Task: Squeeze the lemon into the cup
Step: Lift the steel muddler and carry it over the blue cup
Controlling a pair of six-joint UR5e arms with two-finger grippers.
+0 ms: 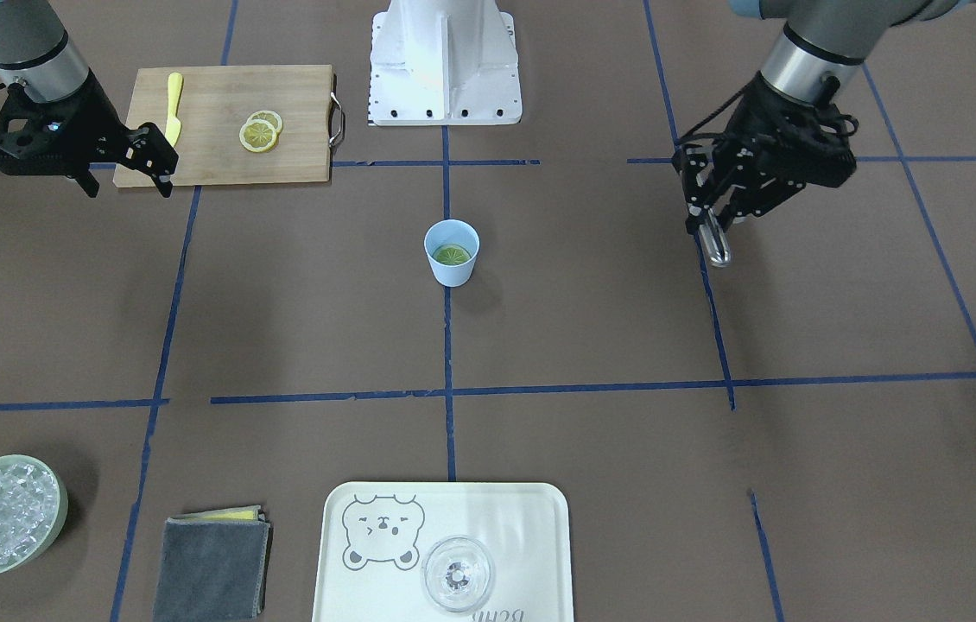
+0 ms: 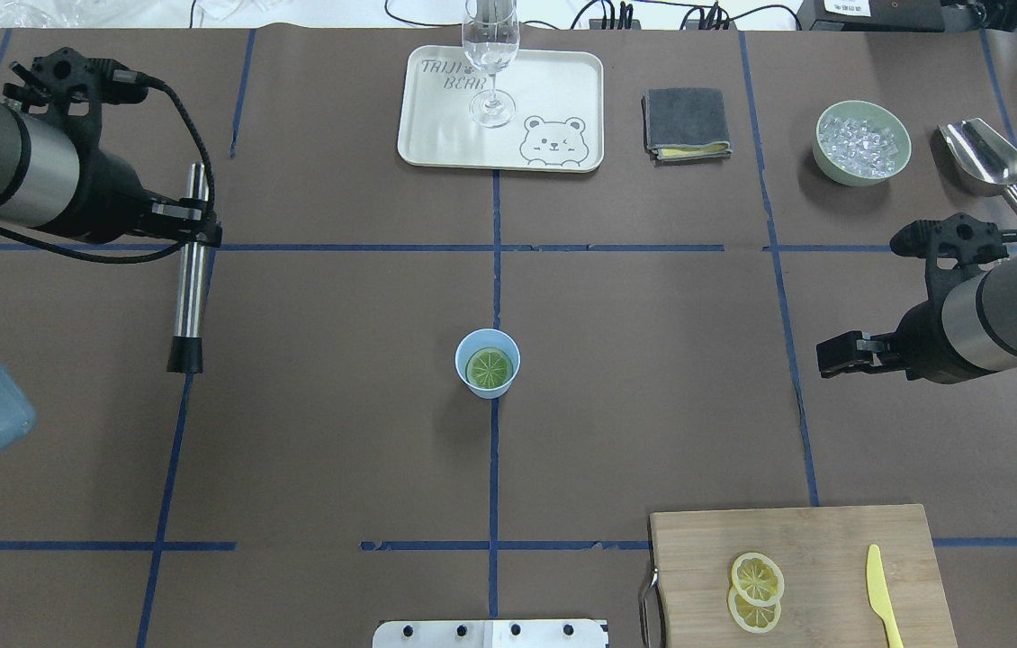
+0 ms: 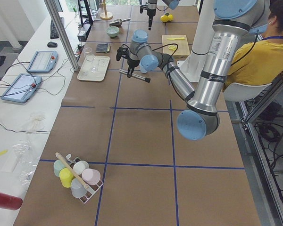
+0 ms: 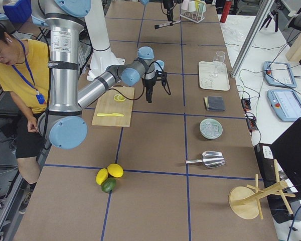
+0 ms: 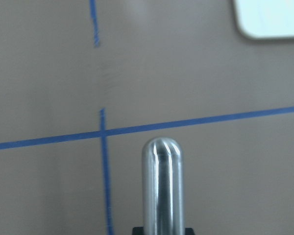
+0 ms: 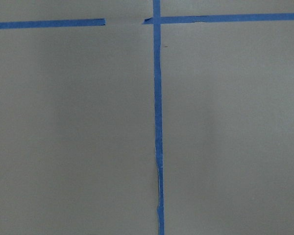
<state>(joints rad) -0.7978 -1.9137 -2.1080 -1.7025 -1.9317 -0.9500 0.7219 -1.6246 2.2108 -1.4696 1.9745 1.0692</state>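
The light-blue cup point(image 1: 452, 268) point(image 2: 488, 385) stands at the table's middle with one lemon slice point(image 1: 452, 255) point(image 2: 488, 366) lying flat inside it. Two more lemon slices point(image 1: 259, 134) point(image 2: 756, 589) overlap on the wooden cutting board point(image 1: 298, 121) point(image 2: 814, 540). My left gripper point(image 1: 712, 220) point(image 2: 193, 229) is shut on a steel rod point(image 2: 189, 297) point(image 5: 161, 186), well off to the cup's side above the table. My right gripper point(image 1: 127, 177) point(image 2: 832, 355) is open and empty, beside the board's corner. The right wrist view shows only table and tape.
A yellow plastic knife point(image 1: 174, 108) point(image 2: 882, 607) lies on the board. A bear tray point(image 2: 436, 135) with a clear stemmed glass point(image 2: 490, 54), a grey cloth point(image 2: 687, 121), a green bowl of ice point(image 2: 862, 144) and a steel scoop point(image 2: 981, 157) stand along the far edge.
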